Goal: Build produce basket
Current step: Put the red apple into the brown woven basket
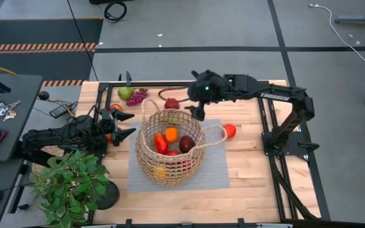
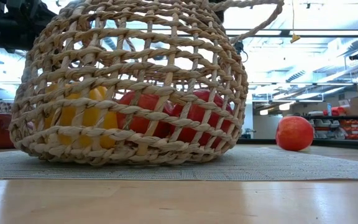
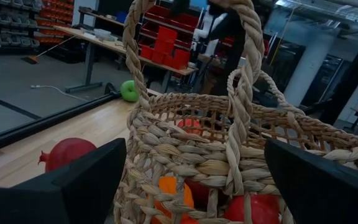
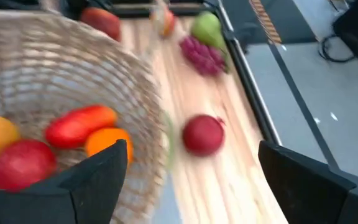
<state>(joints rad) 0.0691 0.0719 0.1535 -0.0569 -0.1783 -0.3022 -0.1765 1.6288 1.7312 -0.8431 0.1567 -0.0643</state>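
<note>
The basket stood on a grey mat at the middle of the tabletop. It held an orange piece, a long red piece, a dark maroon piece, red pieces low on its near side and a yellow piece.

The left gripper sat just left of the basket at rim height, its fingers spread wide apart with nothing between them; one loop handle rose in front of it.

The right gripper hovered over the far rim of the basket, its fingers apart and empty.

Outside the basket, a dark red fruit lay just beyond the far rim. A red fruit lay right of the basket, at the mat's right edge. A green pear and a purple grape bunch lay together at the far left of the tabletop. A red and orange piece lay near the left gripper.

A potted plant stood at the near left corner.
</note>
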